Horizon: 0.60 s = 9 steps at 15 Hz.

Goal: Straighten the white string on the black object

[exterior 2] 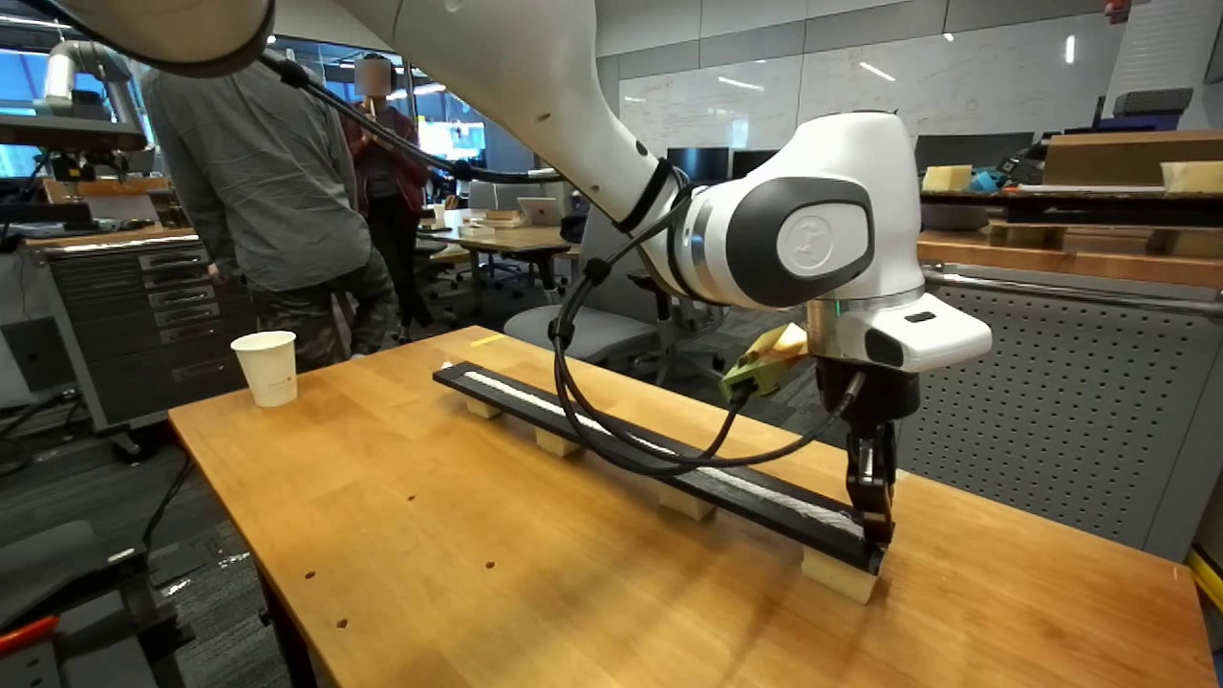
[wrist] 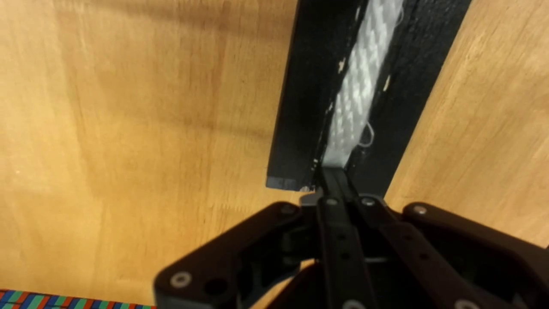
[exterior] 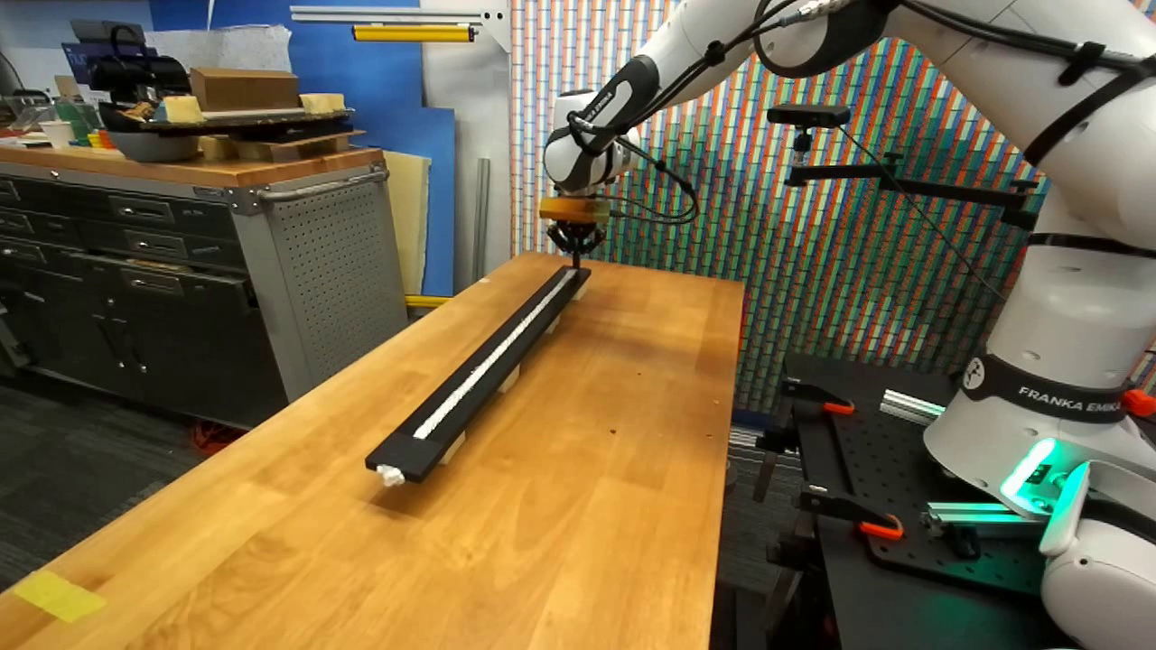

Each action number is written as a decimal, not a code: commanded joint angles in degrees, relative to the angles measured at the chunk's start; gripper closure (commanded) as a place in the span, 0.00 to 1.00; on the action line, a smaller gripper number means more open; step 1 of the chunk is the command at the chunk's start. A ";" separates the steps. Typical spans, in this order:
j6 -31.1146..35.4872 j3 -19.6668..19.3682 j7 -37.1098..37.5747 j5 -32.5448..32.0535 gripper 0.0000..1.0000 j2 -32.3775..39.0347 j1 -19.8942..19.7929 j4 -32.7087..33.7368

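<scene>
A cup stands apart from the bar.

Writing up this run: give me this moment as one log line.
gripper: shut, at end of black bar | white string: straight along bar | grip on string: unclear

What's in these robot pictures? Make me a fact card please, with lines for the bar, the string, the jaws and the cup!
Black bar: raised on wooden blocks above the table
White string: lies along the bar's middle, looking nearly straight
Jaws: shut, pointing down at one end of the bar; can't tell if they pinch the string
Paper cup: upright on the table, near its edge
</scene>
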 commanded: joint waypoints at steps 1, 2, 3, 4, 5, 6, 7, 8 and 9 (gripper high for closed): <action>-0.23 -0.35 0.19 -0.14 1.00 0.71 -0.13 1.21; 0.72 -0.30 0.11 -0.12 1.00 -0.08 0.17 0.32; 1.55 -0.26 -0.08 -0.19 1.00 -0.91 0.52 -0.70; 2.35 -0.25 -0.30 -0.33 1.00 -1.72 0.92 -1.74; 3.10 -0.41 -0.15 -0.46 1.00 -2.13 1.30 -2.36; 3.70 -0.38 -0.24 -0.44 1.00 -2.46 1.50 -2.76; 4.21 -0.50 -0.13 -0.50 1.00 -2.56 1.74 -2.94; 4.73 -0.57 -0.08 -0.54 1.00 -2.71 1.97 -3.23; 5.04 -0.60 -0.08 -0.53 1.00 -2.93 2.14 -3.67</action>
